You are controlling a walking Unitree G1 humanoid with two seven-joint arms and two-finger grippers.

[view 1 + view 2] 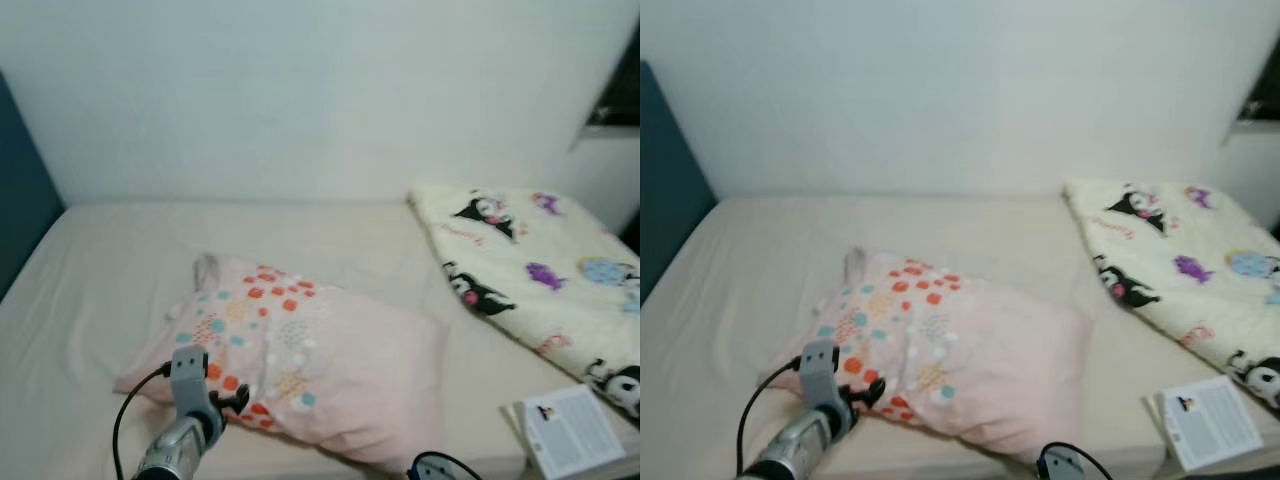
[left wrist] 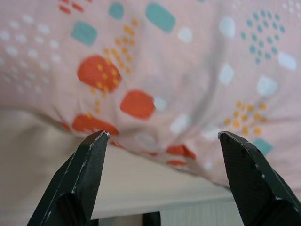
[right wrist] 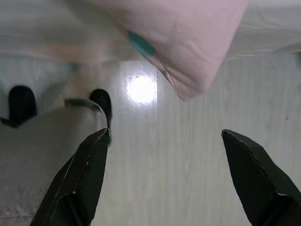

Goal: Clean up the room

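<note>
Pillow (image 1: 300,365) is lying near the front edge of the bed (image 1: 100,270), one corner overhanging it. Left pincer (image 2: 162,136) is hovering just beside the pillow's front-left corner, fingers spread wide, holding nothing. Right pincer (image 3: 164,136) is hanging wide over the floor (image 3: 188,165). Risk: closing on loose cover fabric alone is likely to let the pillow sag, drag, and slide off the front edge.

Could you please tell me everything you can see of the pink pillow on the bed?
The pink pillow looks like soft fabric, pale pink, one end printed with orange, teal and white dots and patches. It lies flat and slightly rumpled on the bed, askew near the front edge, with one corner overhanging the floor. The left gripper, fingers open, is at its patterned edge; contact cannot be told. It lies apart from the cartoon blanket.
</note>
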